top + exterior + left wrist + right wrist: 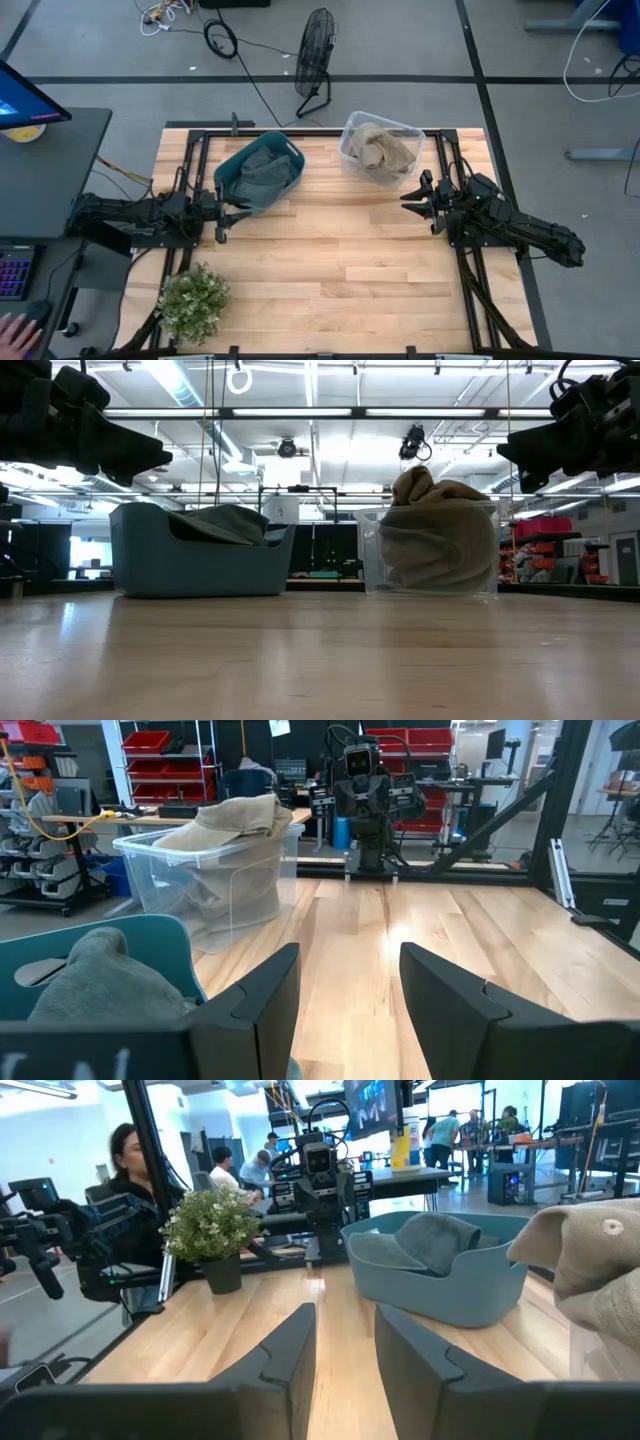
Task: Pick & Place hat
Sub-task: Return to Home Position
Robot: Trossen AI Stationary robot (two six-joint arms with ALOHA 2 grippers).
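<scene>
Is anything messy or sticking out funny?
A little. The brown caps are heaped above the rim of the transparent bin, with one peak poking out. The teal bin sits turned at an angle. Nothing lies spilled on the table.

Tan-brown caps (pixel 382 150) fill the clear bin (pixel 410 131); grey cloth (pixel 264 171) lies in the teal bin (pixel 226 181); the table (pixel 350 270) is pale wood.
</scene>
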